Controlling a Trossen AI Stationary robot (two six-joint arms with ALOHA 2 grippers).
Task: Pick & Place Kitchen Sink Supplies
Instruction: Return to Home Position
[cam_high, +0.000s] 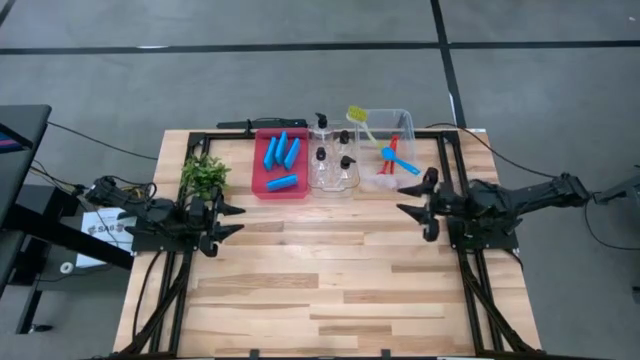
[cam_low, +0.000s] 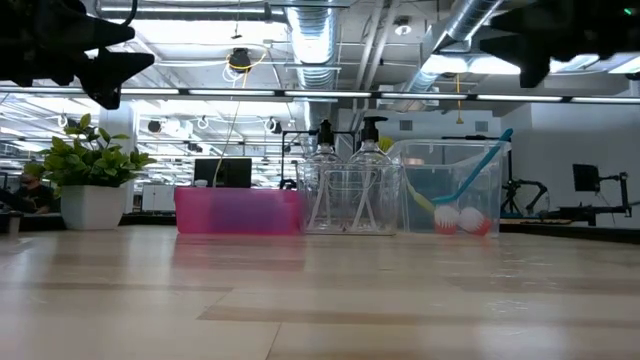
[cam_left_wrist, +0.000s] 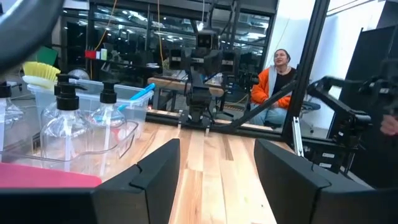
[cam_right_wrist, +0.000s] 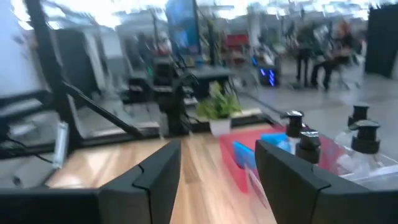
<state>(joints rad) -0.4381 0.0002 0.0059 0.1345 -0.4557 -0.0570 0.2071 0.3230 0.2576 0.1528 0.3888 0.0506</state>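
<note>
Several bright-blue sponges (cam_high: 281, 155) lie in a red tray (cam_high: 262, 186) at the table's far side. To its right, small clear pump bottles (cam_high: 333, 158) stand in a clear bin. A second clear bin (cam_high: 404, 120) holds blue and red brushes (cam_high: 392, 152), and a yellow-green brush head (cam_high: 358, 116) sticks out over its far rim. My left gripper (cam_high: 240, 220) hovers open at the table's left, near the plant, pointing right. My right gripper (cam_high: 412, 190) hovers open at the right, pointing left, just in front of the brush bin. Both are empty in their wrist views (cam_left_wrist: 217, 155) (cam_right_wrist: 217, 155).
A small leafy plant (cam_high: 204, 176) in a white pot stands just beyond my left gripper. Black frame rails (cam_high: 455, 160) border the table's sides and far edge. Bare wood (cam_high: 330, 270) fills the middle and near part. A person in orange (cam_left_wrist: 280, 81) sits beyond the table.
</note>
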